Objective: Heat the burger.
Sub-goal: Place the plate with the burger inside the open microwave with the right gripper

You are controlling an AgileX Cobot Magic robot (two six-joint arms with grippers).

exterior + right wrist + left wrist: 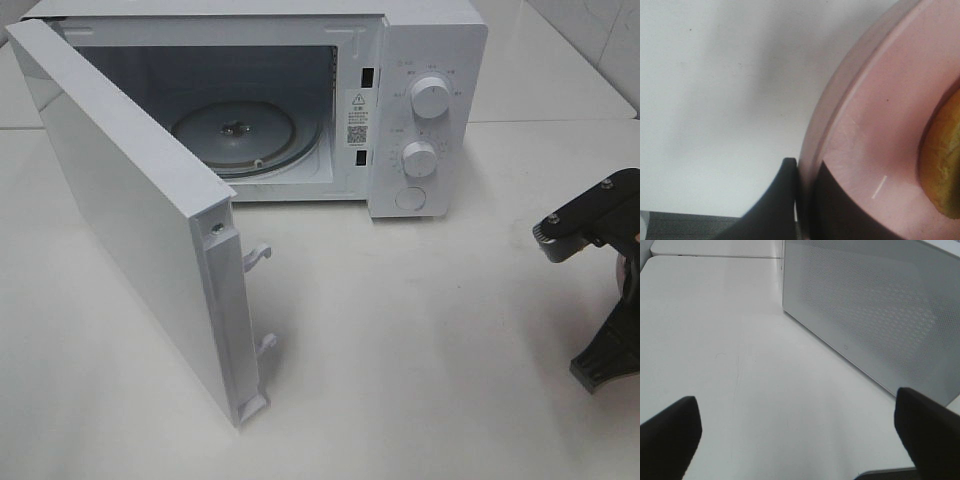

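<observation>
Right claw [801,175]: clenched on the rim of the pink plate [875,125], one finger above the edge and one beneath it. The burger [942,165] rests on that plate, inward from the pinched rim and clear of the fingers. Only a sliver of its golden bun shows at the frame's edge, so its exact seat on the plate cannot be confirmed.

Left claw [797,427]: released, holding nothing, above bare worktop [740,340] beside the outer face of the microwave door [875,310].

From the high camera, the right arm [598,215] sits at the far right edge, with a sliver of the plate showing and the burger out of view beyond it. The microwave [425,60] stands open, its turntable [235,130] bare.

Judgement: the right arm is the nearer one — it has the load. The cavity lies away to its left, with the swung-out door on the far side, so the approach looks unobstructed.
</observation>
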